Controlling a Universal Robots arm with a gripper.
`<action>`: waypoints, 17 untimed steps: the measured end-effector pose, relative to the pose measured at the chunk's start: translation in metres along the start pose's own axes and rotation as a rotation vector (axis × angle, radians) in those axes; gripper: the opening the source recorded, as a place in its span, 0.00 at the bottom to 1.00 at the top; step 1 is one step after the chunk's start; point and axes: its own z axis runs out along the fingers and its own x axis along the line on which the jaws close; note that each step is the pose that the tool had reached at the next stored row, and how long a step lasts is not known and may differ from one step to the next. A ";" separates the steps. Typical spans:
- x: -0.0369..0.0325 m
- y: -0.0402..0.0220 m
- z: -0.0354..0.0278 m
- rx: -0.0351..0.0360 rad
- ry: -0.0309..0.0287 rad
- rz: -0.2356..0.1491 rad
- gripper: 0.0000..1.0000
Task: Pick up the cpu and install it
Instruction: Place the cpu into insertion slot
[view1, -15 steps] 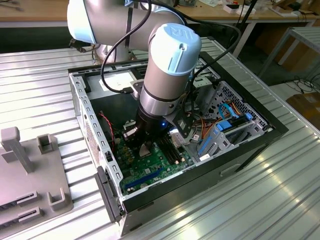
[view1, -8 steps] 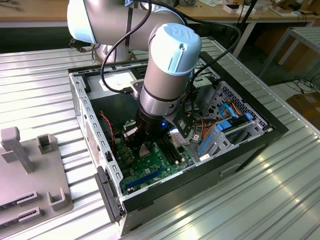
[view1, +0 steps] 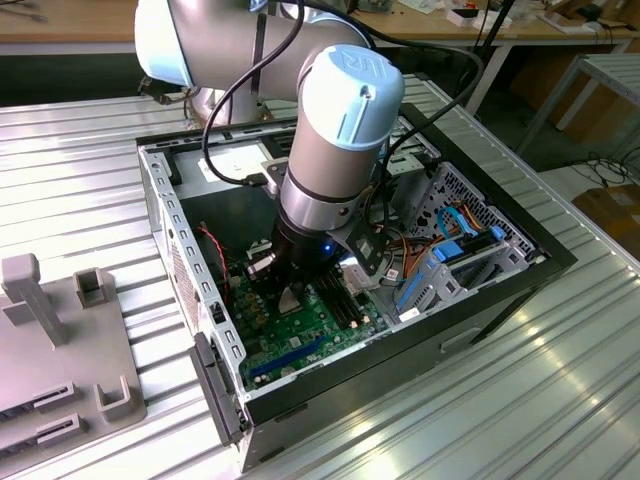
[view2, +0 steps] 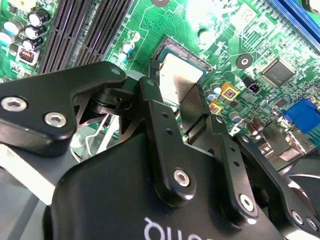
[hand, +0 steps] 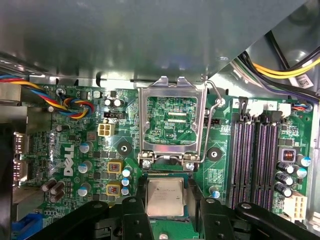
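First wrist view: cpu (hand: 165, 196) is between the gripper fingers at the open socket (view2: 175, 49) beside the raised load plate (hand: 172, 122), with the hand (view1: 288, 298), at the exterior view's centre, holding it; judged light, stiff, slick-topped and fragile underneath, so hold it by opposite edges only.

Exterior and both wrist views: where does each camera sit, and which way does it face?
Exterior view: off the arm, above the open case, looking down obliquely; arm reaching in.
First wrist view: on the wrist, looking down on the motherboard; gripper shows.
Second wrist view: on the wrist, looking along the gripper body to the motherboard.
Shared: both wrist views show cpu and gripper.
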 end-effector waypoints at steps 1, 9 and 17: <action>-0.0001 0.0000 0.0000 0.0001 0.0000 0.003 0.42; -0.0006 -0.0002 0.0000 0.0017 -0.0003 0.029 0.42; -0.0006 -0.0003 0.0000 0.0038 -0.0003 0.029 0.42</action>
